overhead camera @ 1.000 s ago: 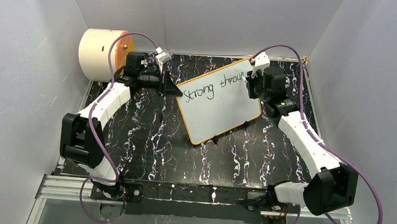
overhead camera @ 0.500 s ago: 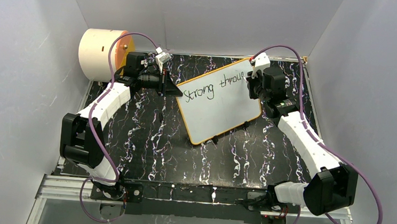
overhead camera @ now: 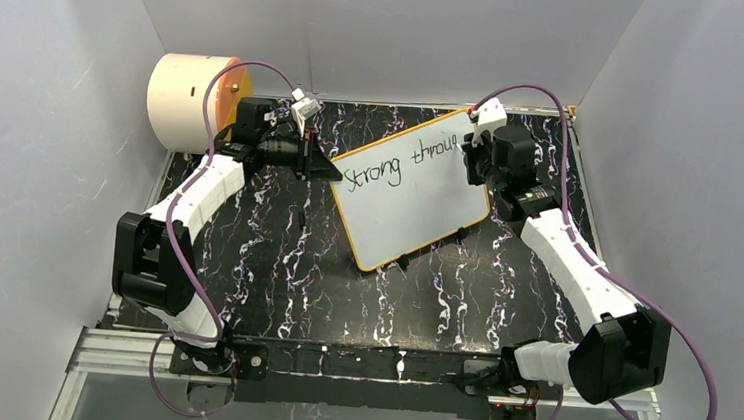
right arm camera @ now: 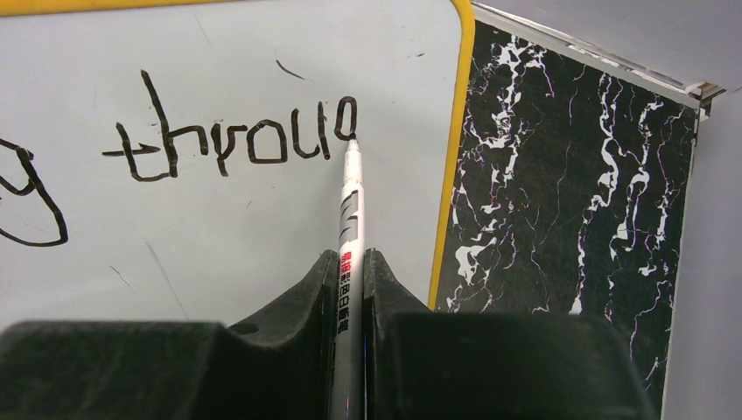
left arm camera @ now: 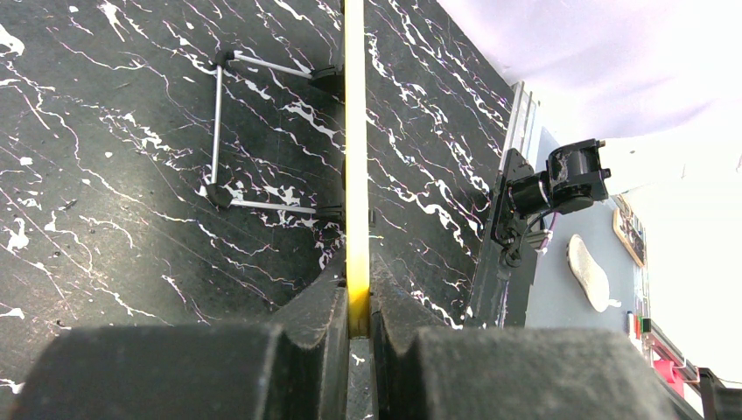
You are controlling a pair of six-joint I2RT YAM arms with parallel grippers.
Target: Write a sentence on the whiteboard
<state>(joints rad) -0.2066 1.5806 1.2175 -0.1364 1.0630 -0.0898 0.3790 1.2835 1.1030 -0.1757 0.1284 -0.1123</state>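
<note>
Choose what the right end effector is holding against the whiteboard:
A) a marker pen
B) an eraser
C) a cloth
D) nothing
A: the right wrist view shows the right end effector shut on a marker pen, its tip touching the whiteboard at the last written letter.

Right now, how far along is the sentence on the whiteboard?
Done: "Strong" and "throu" are on the whiteboard. In hand: the right gripper pinches a marker, tip touching a round sixth letter near the board's edge; the left gripper clamps the yellow frame. Left: finishing that word and whatever follows; the lower board is blank.
</note>
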